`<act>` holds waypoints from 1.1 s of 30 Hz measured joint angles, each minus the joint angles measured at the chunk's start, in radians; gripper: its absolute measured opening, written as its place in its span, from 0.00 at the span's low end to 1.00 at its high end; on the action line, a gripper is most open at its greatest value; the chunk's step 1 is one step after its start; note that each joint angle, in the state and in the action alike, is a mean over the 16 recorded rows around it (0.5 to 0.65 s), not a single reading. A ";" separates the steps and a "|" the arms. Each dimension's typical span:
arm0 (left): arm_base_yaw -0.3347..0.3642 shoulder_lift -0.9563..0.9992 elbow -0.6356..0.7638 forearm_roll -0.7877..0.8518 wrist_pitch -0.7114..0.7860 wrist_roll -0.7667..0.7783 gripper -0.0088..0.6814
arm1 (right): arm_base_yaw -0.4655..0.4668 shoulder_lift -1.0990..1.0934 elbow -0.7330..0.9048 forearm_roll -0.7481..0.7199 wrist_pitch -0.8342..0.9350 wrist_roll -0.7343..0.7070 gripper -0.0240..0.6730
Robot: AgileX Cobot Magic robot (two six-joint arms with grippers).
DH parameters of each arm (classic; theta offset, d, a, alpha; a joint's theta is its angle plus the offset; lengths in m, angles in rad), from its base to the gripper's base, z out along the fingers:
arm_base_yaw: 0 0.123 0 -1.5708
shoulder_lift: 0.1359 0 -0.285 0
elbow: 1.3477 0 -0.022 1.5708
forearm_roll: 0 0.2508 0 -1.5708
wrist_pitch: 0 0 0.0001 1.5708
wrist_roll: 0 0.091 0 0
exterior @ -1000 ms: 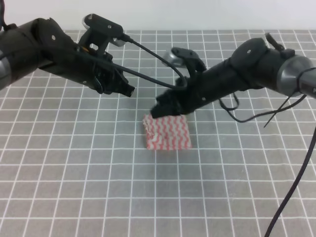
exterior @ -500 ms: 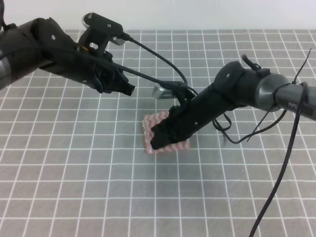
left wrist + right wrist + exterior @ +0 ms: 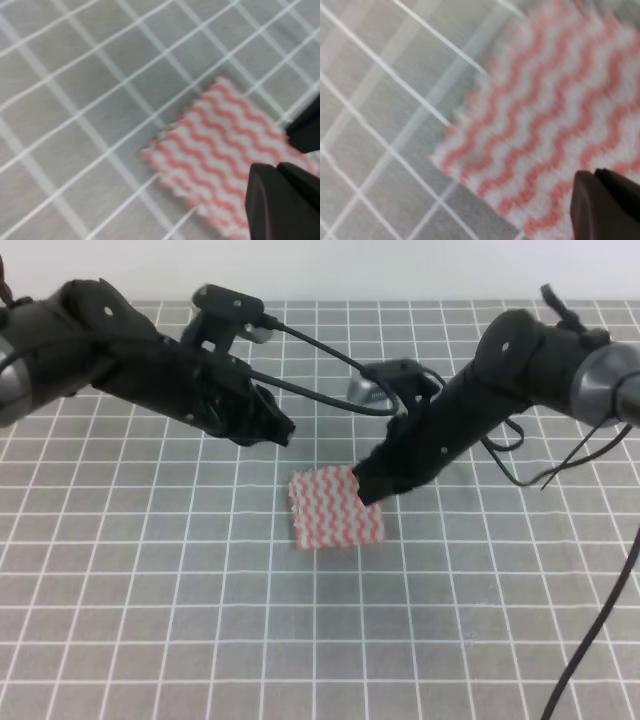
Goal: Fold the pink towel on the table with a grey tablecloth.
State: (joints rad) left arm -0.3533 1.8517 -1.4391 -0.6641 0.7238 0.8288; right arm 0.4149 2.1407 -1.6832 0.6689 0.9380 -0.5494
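Since half a second ago, the right gripper has lifted off the cloth to its right far corner, and the left gripper has edged closer. Left to right: the left black gripper hovers beyond the towel's far left corner, fingers pressed together. The small pink-and-white zigzag-striped towel lies flat, midway across the grey grid-lined tablecloth. The right black gripper's fingers look closed, holding nothing.

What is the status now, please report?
Left gripper shut, empty, above table left of towel. Right gripper shut, at pink towel far right corner. Towel flat, small rectangle. Nothing in the way.
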 joint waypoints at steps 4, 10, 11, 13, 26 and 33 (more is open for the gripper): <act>-0.014 0.038 0.000 -0.058 0.041 0.053 0.01 | -0.008 0.013 0.003 -0.059 0.001 0.031 0.01; -0.035 0.099 0.001 -0.081 0.068 0.089 0.01 | -0.011 0.023 0.007 -0.086 -0.004 0.050 0.01; -0.038 0.106 0.001 -0.078 0.068 0.090 0.01 | -0.012 0.019 0.007 -0.087 -0.005 0.051 0.01; -0.043 0.116 0.001 -0.072 0.065 0.092 0.01 | -0.016 0.006 0.007 -0.089 -0.008 0.052 0.01; -0.012 -0.080 0.001 0.157 -0.070 -0.105 0.01 | -0.095 -0.245 0.008 -0.110 -0.076 0.075 0.01; 0.003 -0.337 0.053 0.290 -0.135 -0.266 0.01 | -0.130 -0.465 0.052 -0.081 -0.163 0.080 0.01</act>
State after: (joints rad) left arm -0.3506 1.5145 -1.3859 -0.3739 0.5891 0.5624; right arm 0.2851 1.6753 -1.6312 0.5874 0.7753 -0.4690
